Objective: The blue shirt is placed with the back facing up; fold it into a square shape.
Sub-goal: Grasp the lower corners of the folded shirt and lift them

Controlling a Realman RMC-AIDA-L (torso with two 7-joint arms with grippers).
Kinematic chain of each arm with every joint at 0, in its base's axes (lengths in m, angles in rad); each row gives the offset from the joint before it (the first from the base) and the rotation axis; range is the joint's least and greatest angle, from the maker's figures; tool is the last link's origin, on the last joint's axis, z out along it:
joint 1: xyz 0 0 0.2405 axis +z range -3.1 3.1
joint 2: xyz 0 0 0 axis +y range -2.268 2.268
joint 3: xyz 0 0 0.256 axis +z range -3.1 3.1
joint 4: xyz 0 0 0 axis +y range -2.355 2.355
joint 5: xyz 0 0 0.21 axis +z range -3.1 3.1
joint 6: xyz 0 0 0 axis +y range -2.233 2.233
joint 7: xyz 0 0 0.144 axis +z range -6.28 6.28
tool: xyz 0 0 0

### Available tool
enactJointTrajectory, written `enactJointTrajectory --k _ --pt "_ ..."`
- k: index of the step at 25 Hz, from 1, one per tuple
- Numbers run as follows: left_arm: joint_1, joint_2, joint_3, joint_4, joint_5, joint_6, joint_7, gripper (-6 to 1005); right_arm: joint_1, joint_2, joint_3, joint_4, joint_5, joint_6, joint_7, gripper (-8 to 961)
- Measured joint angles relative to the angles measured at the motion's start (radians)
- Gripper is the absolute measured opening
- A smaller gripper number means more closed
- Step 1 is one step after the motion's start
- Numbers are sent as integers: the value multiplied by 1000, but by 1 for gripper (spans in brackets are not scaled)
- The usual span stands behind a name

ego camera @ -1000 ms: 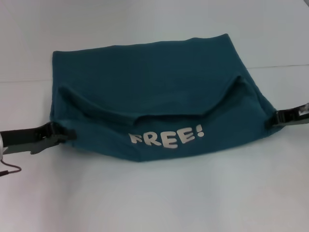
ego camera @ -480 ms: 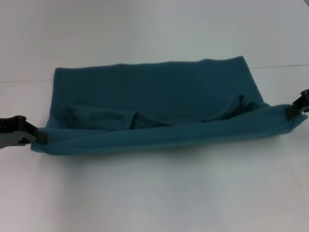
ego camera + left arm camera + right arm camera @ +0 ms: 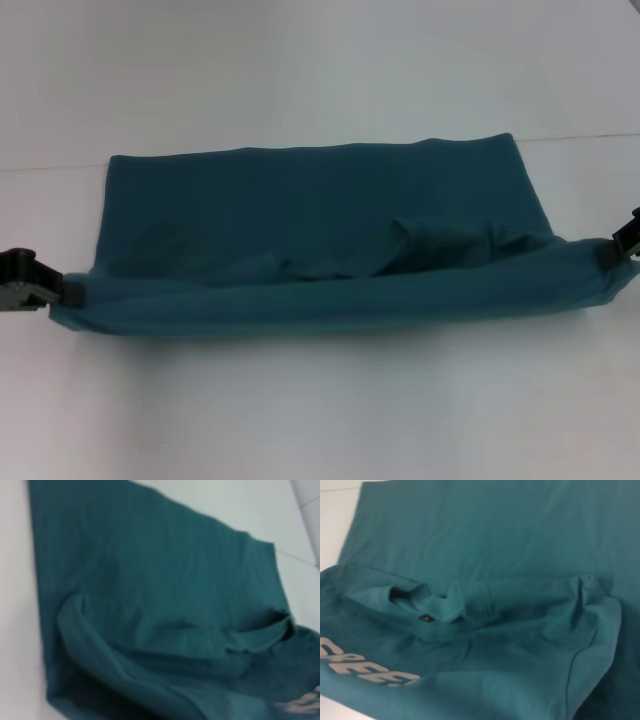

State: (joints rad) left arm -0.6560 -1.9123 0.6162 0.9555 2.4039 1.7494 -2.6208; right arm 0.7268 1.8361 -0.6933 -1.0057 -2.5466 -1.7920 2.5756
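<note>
The blue shirt lies across the middle of the white counter, already doubled into a wide band. Its near edge is lifted as a taut roll that runs from nine o'clock to three o'clock. The left hand pinches the cloth at the nine o'clock corner. The right hand pinches the corner at three o'clock, slightly higher and farther back. Behind the roll, toward twelve o'clock, the lower layer rests flat, with a loose bunch of fabric sagging just right of centre. The right wrist view shows pale lettering on the lifted panel's underside, so the shirt is not plain.

The step in hand appears to be drawing this near edge and the shirt toward the near side at six o'clock. To do it well, both hands should travel together and level, since the right one sits a little behind and the fold line would otherwise skew. Keeping tension between the two corners should draw out the sagging bunch before the panel lands. The edge should be laid down on the near side, away from the far hem, then released only once the cloth rests on the layer beneath, or the soft fabric will likely slump back.
</note>
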Motion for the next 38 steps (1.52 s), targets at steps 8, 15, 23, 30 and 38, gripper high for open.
enactJointTrajectory --k 8,15,23,30,38 --pt "22 -19 -47 61 -67 39 41 27 -5 -4 65 3 41 -67 -38 37" --pt "43 -25 -66 105 -121 63 43 27 -22 -15 114 -1 58 -101 -43 37" --pt "74 -30 -58 107 -43 160 29 27 -44 -8 64 41 -15 -188 -20 37" --pt "133 -56 -48 160 23 268 33 28 -104 4 -71 65 -45 -199 12 37" --pt "191 -77 -19 191 85 317 41 29 -108 -1 -141 142 -45 -199 -7 37"
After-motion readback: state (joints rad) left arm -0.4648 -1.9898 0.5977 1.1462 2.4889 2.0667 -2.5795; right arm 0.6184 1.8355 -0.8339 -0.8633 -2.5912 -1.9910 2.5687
